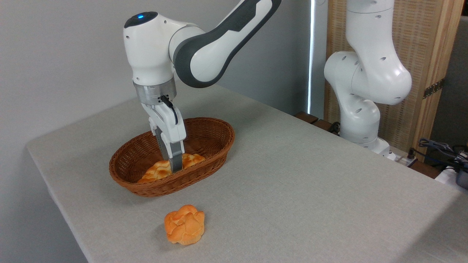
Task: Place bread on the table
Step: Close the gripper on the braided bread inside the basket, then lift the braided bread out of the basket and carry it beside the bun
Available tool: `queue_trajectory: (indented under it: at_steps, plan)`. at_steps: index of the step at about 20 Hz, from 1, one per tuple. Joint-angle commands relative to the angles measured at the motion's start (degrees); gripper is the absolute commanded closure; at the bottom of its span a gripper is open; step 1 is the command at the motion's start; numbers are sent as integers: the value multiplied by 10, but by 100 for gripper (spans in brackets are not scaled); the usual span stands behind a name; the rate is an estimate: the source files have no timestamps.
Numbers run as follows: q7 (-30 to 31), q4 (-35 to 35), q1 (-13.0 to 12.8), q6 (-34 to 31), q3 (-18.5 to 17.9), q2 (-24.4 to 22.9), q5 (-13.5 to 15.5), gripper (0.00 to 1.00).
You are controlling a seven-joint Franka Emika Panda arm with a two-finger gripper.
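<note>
**Grasp inside the basket: risks noted**

The bread (161,170) is seen lying in the wicker basket (215,153), along its front wall, with one pointed end toward the basket's near-left rim. The gripper (176,165) is lowered into the basket, and its fingers (177,155) are set across the middle of the loaf. Both fingers are shown, with a gap between them; whether they are clamped on the loaf cannot be told from this view.

A small round bun (185,224) is noted on the tabletop (310,190), in front of the basket and well apart from it.

Risks judged from here:

- A grip taken only on the crust's top ridge may be lost on lifting, and the loaf may be dropped back into the basket.
- The loaf is long; if it is held off-centre, a tilt may be expected, and a pointed end may be caught on the basket's front wall.
- The basket is light and unfixed, so it may be dragged or tipped if the loaf snags on the weave.
- A placement straight in front of the basket may be fouled by the bun; bare tabletop to the right of the basket is judged safer.
</note>
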State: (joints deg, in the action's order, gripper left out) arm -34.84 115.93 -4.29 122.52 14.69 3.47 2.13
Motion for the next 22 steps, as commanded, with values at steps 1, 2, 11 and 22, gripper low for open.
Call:
queue_trajectory:
  at_steps: [1, 2, 11, 22]
  plan:
    - [-5, 3, 1, -18, 2, -7, -3, 72]
    - [-5, 3, 1, -18, 2, -7, -3, 72]
    - [-6, -63, 1, -119, 1, -7, 2, 72]
    - [-19, -128, 4, -202, -29, -6, 37, 71]
